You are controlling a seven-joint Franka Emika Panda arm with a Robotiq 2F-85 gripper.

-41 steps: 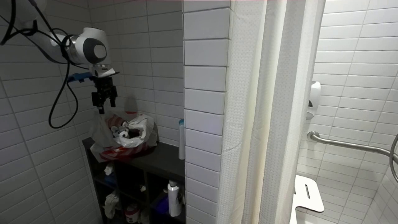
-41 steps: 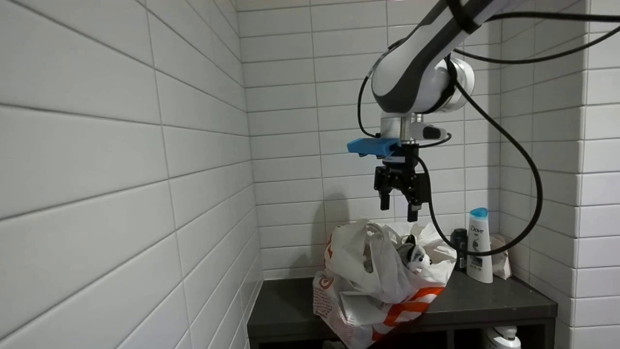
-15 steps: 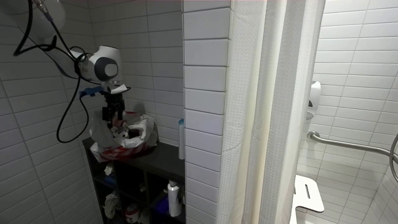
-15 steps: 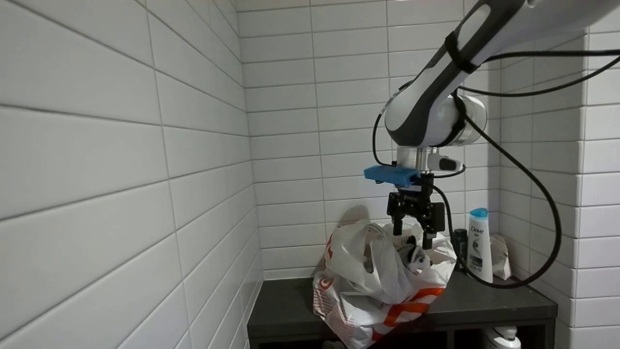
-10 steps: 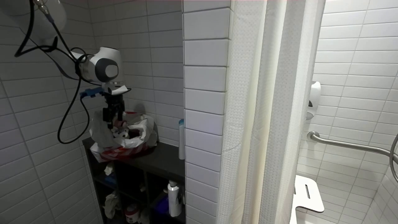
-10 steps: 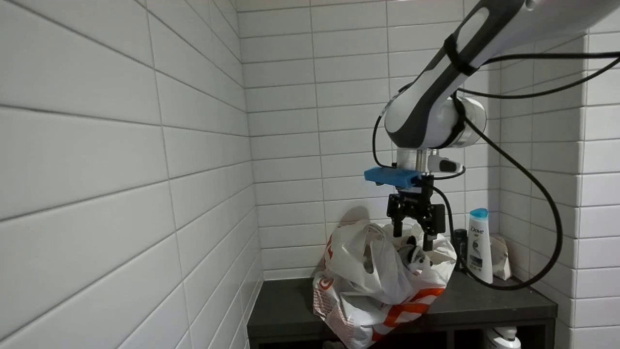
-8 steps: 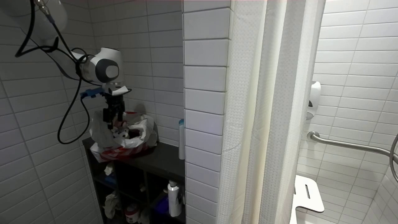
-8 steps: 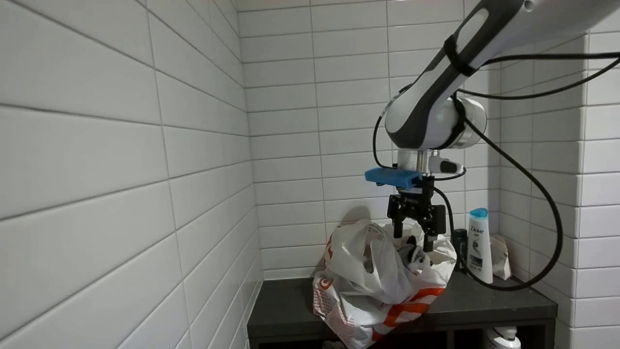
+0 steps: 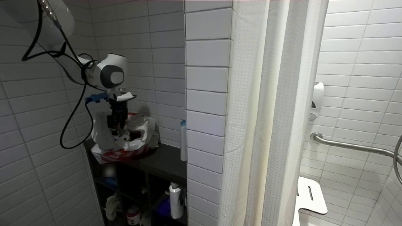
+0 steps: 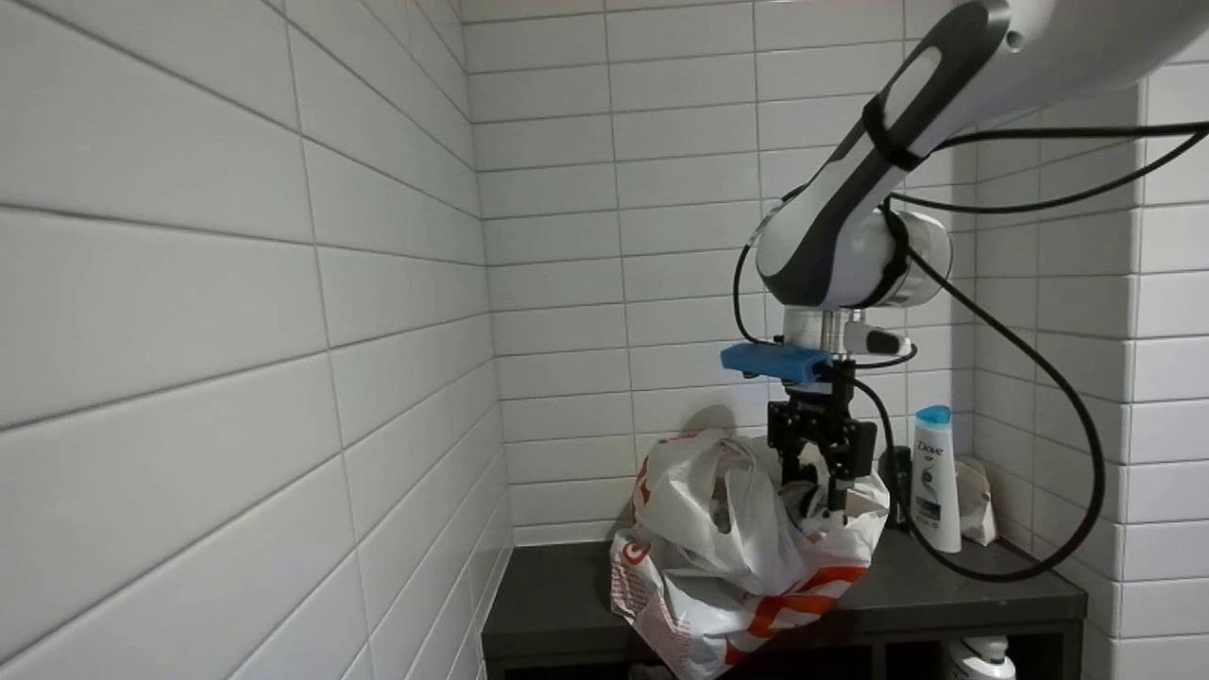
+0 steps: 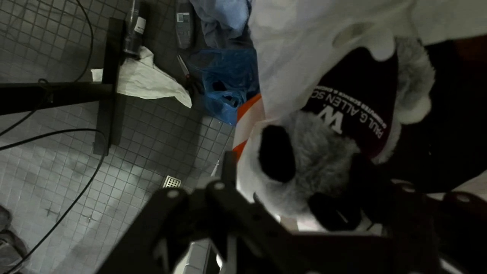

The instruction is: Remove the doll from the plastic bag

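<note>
The doll is a grey and white plush dog in a dark maroon shirt with white letters. In the wrist view its head (image 11: 319, 152) lies between my fingers. The doll's head also shows in both exterior views (image 9: 126, 136) (image 10: 808, 505), poking out of the bag's opening. The plastic bag (image 10: 704, 567) is white with red-orange stripes and stands on the dark shelf; it also shows in the wrist view (image 11: 296, 45). My gripper (image 10: 814, 491) points down, open, with one finger on each side of the head. The right finger is very dark in the wrist view, so contact is unclear.
The dark shelf unit (image 10: 963, 590) stands against tiled walls. A white Dove bottle (image 10: 935, 482) with a blue cap, a dark bottle (image 10: 899, 472) and a packet (image 10: 976, 501) stand right of the bag. A black cable loop (image 10: 1077, 406) hangs beside the arm.
My gripper has come down from above the bag to the doll's head, held nearly still for a moment, then sunk lower. The doll and bag have barely moved.
</note>
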